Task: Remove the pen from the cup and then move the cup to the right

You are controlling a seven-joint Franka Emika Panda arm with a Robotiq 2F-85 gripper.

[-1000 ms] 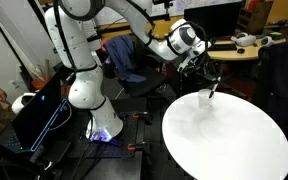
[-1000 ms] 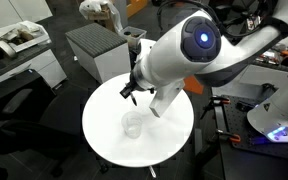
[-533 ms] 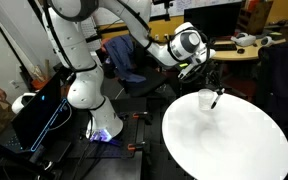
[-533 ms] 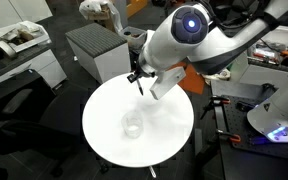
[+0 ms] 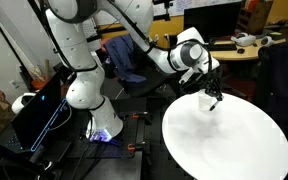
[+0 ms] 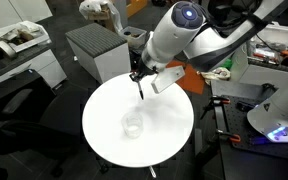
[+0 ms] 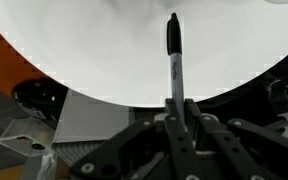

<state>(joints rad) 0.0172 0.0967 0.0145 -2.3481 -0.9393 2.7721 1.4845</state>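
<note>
Moved since the earlier frames: gripper (image 6: 139, 77) and pen (image 6: 141, 90) have shifted away from the cup (image 6: 133, 125), toward the table edge nearest the grey cabinet (image 6: 92, 45). The cup has stayed where it stood.

Jaws: nearly closed, clamped on the pen's upper end. In the wrist view the fingers (image 7: 164, 122) pinch the barrel from both sides, and the pen (image 7: 173, 50) runs straight out between them.

Pen: dark and slim, gripped at one end, hanging at a clear slant and its free end pointing down at the table (image 6: 104, 105). The tip is above the surface, not touching it.

Cup: clear tumbler, upright on the table, nothing in it, well apart from the pen and closer to the table's middle. In an exterior view the pen (image 5: 216, 101) appears just beside the cup (image 5: 205, 101), an overlap of sightline only.

Table: round and white, carrying the cup.

Arm: white, reaching over the table from its base beside it.

Surroundings: grey cabinet past the table's rim, desks with clutter behind.
</note>
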